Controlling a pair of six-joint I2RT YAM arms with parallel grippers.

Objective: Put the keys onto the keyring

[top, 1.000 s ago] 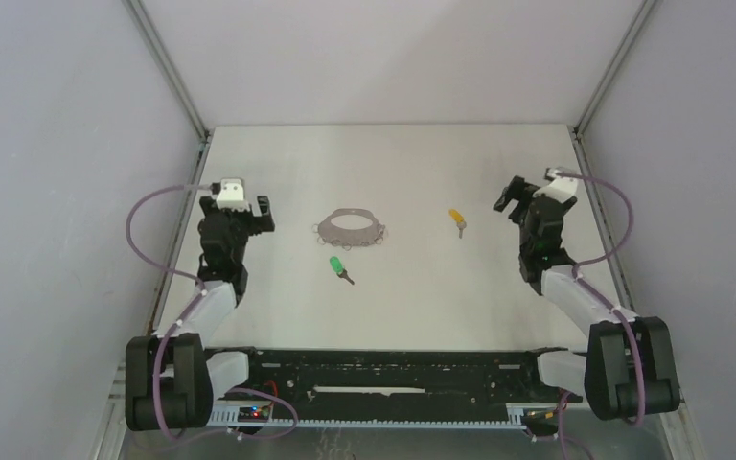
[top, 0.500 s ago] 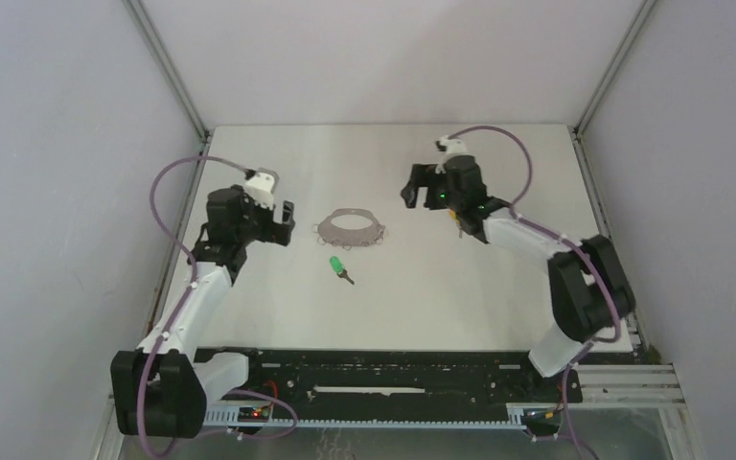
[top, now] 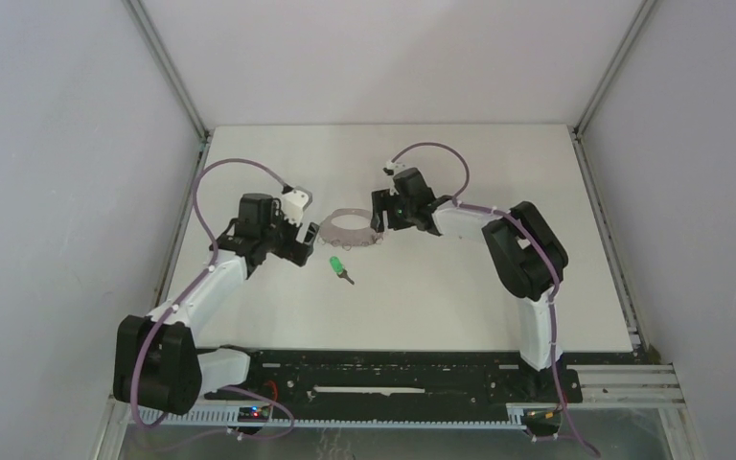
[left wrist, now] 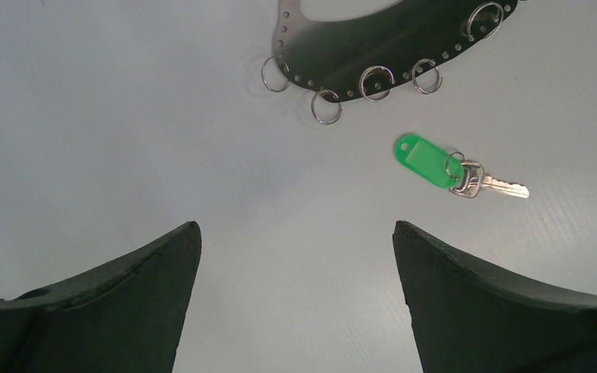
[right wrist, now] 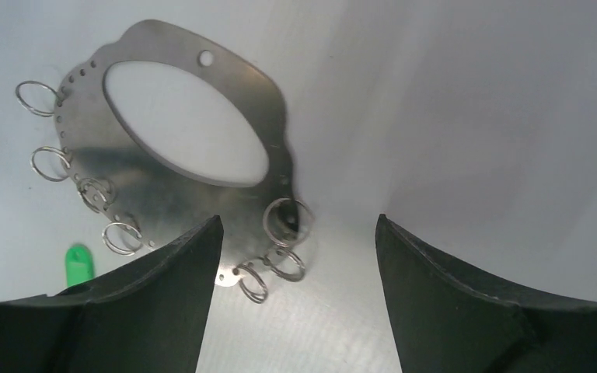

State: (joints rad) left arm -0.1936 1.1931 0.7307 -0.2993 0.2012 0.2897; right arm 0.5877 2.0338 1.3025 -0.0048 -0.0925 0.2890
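The keyring (top: 350,237), a flat grey oval plate with small split rings along its rim, lies on the white table. One of the keys, with a green tag (top: 337,265), lies just in front of it. My left gripper (top: 302,240) hovers at the keyring's left, open and empty. In the left wrist view the keyring (left wrist: 373,47) and green key (left wrist: 427,159) lie ahead of that gripper (left wrist: 295,225). My right gripper (top: 380,213) is at the keyring's right end, open. In the right wrist view its fingers (right wrist: 298,218) straddle three small rings of the keyring (right wrist: 171,198). The green tag (right wrist: 78,264) peeks out at lower left.
The white table (top: 441,297) is boxed in by grey walls with metal rails at the left (top: 168,77) and right (top: 609,77). The right arm (top: 517,244) stretches across the table's middle right. The black base rail (top: 393,369) runs along the near edge.
Both arms have reached inward to the keyring. The right arm swung far left and now covers the spot where the yellow key lay. Its jaws have narrowed slightly.
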